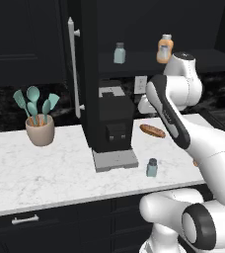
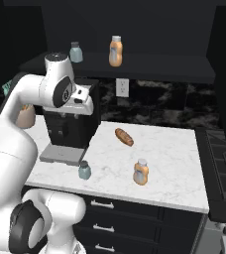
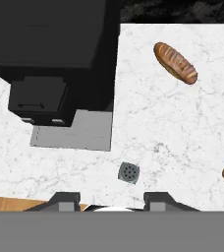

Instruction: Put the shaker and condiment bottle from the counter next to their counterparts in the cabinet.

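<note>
Still on counter: blue-grey shaker with dark cap, orange condiment bottle with pale cap; tool empty, tips apart

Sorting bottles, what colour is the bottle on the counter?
Orange with a pale cap; the bottle shows best in the right base view.

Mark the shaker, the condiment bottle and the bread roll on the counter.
shaker point(image 2: 84, 171), right base view, glass body.
condiment bottle point(image 2: 141, 173), right base view, orange body.
bread roll point(image 3: 175, 62), hand view, middle of crust.
</note>
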You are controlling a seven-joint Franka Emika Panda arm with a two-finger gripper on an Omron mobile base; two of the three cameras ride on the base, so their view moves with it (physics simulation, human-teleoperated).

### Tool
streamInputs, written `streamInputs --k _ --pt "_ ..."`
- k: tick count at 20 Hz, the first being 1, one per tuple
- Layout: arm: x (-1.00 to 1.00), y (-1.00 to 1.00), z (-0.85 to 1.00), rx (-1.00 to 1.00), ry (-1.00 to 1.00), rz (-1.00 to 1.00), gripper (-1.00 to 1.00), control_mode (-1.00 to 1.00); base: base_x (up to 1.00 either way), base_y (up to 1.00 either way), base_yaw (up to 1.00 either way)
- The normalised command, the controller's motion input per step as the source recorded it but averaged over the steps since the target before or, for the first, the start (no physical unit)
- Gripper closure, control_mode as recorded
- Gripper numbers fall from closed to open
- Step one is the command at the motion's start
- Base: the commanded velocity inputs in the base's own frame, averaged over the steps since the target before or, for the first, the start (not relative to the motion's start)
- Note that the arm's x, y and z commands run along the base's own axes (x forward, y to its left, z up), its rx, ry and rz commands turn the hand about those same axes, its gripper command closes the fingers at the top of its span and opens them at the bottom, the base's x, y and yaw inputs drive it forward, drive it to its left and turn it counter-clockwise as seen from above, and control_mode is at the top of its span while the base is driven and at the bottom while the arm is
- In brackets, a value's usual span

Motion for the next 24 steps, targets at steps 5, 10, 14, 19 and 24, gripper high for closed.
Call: streamInputs --k 5,10,14,19,24 --pt "-0.13 0.00 0.00 0.00 -0.04 0.00 -1.00 -1.00 0.00 0.00 0.00" --pt "-0.38 0.00 0.00 0.00 -0.09 0.00 -1.00 -1.00 0.00 0.00 0.00" --pt "-0.49 0.00 -0.03 0.00 -0.16 0.00 -1.00 -1.00 0.00 0.00 0.00" --pt "-0.49 0.00 -0.08 0.00 -0.16 -0.01 -1.00 -1.00 0.00 0.00 0.00" --pt "-0.42 0.00 -0.22 0.00 -0.06 -0.05 -1.00 -1.00 0.00 0.00 0.00"
